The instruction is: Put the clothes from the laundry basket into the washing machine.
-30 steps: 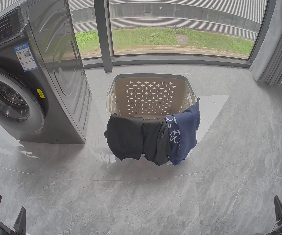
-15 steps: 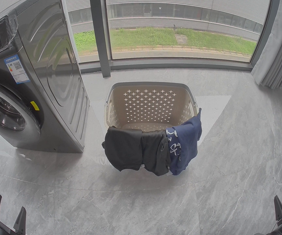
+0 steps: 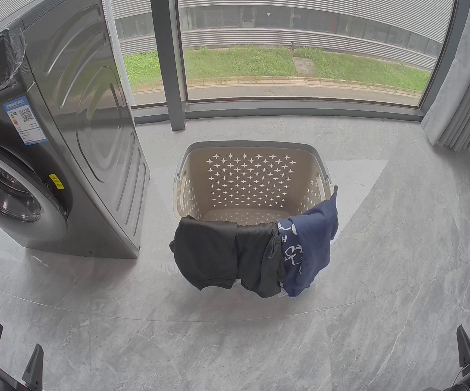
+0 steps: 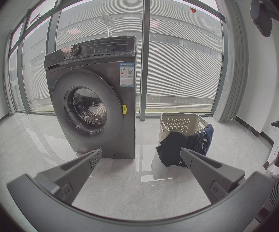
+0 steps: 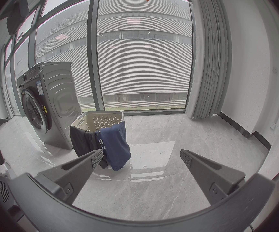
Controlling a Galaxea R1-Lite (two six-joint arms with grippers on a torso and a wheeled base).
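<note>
Clothes: Two floppy black cloths (image 3: pixel 213 253) and a dark blue cloth with white marks (image 3: pixel 308 240) are hung side by side over the near edge of the basket. The black ones are hung on the washing machine's side.
Basket: The beige plastic laundry basket with star-shaped holes (image 3: pixel 251 180) is set on the floor. No other cloth is seen on the part of its inside that shows.
Washing machine: The big dark grey washing machine (image 3: pixel 83 109) is stood to the left of the basket, near it but not touching. Its round glass door (image 3: pixel 7 191) looks shut.
Done so far: Nothing is thought to be done yet. No cloth is seen in the machine.
Left to do: The door most likely has to be opened. Then all three cloths have to be picked up and put inside.
Left pincer: The left pincer (image 4: pixel 140 153) is held low, well apart from the basket on its near side. It is spread wide and nothing is held in it.
Right pincer: The right pincer (image 5: pixel 141 155) is held the same way, wide open with nothing in it.
Floor: The basket is set on shiny grey stone-look floor tiles (image 3: pixel 235 343).
Room: A tall glass window with a dark post (image 3: pixel 164 50) is seen behind the basket, with green grass (image 3: pixel 278 63) outside. A pale grey curtain (image 3: pixel 463 99) is hung to the right of the basket.
</note>
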